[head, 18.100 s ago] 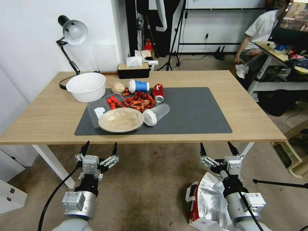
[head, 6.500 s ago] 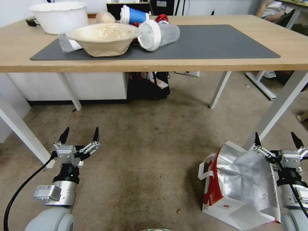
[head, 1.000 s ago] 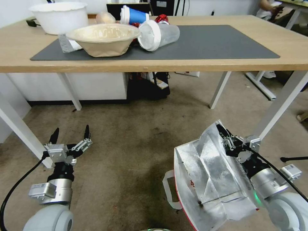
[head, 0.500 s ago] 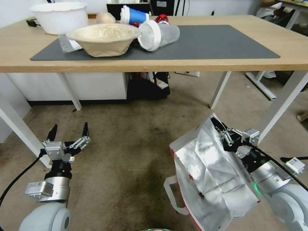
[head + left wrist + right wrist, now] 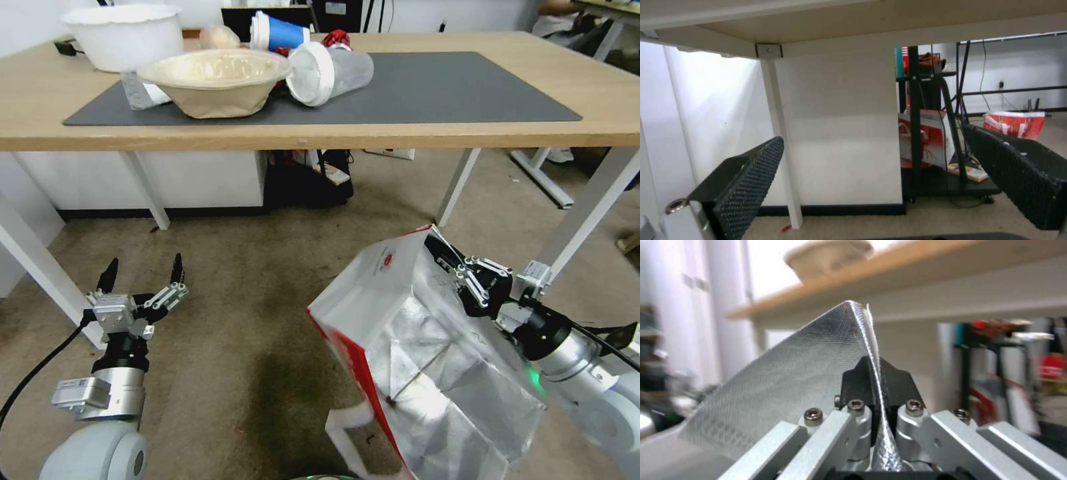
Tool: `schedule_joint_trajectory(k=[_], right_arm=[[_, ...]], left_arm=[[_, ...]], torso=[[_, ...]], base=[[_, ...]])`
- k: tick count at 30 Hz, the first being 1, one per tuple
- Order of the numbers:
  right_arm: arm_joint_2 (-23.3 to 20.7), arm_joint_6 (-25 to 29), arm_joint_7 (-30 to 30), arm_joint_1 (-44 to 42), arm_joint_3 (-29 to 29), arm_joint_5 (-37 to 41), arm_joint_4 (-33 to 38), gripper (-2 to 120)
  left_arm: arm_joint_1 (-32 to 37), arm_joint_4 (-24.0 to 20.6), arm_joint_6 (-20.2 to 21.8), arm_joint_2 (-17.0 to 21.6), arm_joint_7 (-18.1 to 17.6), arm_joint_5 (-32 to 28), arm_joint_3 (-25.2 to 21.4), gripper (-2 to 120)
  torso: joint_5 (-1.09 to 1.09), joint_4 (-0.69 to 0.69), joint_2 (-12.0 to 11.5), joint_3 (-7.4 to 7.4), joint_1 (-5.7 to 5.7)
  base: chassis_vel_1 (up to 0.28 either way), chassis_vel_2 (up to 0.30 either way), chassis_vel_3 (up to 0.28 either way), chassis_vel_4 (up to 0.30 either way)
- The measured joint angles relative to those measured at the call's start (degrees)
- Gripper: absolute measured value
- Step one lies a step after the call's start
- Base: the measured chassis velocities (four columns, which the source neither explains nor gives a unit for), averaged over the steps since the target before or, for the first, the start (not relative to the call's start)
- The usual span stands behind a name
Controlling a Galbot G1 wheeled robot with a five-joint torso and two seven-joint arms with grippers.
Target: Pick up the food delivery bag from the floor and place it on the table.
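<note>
The food delivery bag (image 5: 427,353), white with a red side panel, silver foil lining and a small round red logo, hangs tilted above the floor (image 5: 267,287) at the right. My right gripper (image 5: 445,257) is shut on the bag's top edge; in the right wrist view the foil rim (image 5: 826,373) runs pinched between the black fingers (image 5: 896,383). A white loop handle (image 5: 347,427) dangles low. My left gripper (image 5: 141,273) hovers open and empty above the floor at the left. The light-wood table (image 5: 333,137) with a dark grey mat (image 5: 453,87) stands ahead, above both grippers.
On the mat's left part sit a beige bowl (image 5: 217,80), a tipped clear cup (image 5: 330,70) and a blue cup (image 5: 277,30); a white bowl (image 5: 123,33) sits left of the mat. White table legs (image 5: 583,213) (image 5: 40,273) stand right of the bag and beside my left arm. A black cart (image 5: 307,177) is behind the table.
My right gripper has lifted and swung the bag further up and left; the bag has turned so its white face with the logo and red side now show. The left arm is still.
</note>
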Motion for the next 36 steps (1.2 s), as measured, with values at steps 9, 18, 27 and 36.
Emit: schedule_joint_trajectory(k=[9, 18, 27, 36], right_arm=[[-0.14, -2.95, -9.06, 0.69, 1.50, 6.82, -0.56, 0], [-0.55, -6.88, -15.90, 1.31, 3.43, 12.86, -1.07, 0], [-0.49, -8.26, -20.80, 1.71, 4.47, 14.35, -2.69, 0], [0.22, -8.33, -23.59, 2.26, 4.60, 13.36, -4.24, 0]], left_arm=[[0.74, -0.48, -0.41, -0.17, -0.03, 0.07, 0.00, 100], [0.90, -0.52, -0.63, -0.34, 0.14, 0.06, 0.09, 100], [1.19, -0.42, -0.80, -0.33, 1.08, 1.03, -0.07, 100], [1.50, -0.31, -1.59, -0.62, 3.50, 1.64, -0.69, 100]], torso=[[0.00, 0.00, 0.00, 0.00, -0.01], [0.00, 0.00, 0.00, 0.00, 0.00], [0.00, 0.00, 0.00, 0.00, 0.00], [0.00, 0.00, 1.58, 1.37, 0.14]], base=[[0.000, 0.000, 0.000, 0.000], [0.000, 0.000, 0.000, 0.000], [0.000, 0.000, 0.000, 0.000], [0.000, 0.000, 0.000, 0.000]])
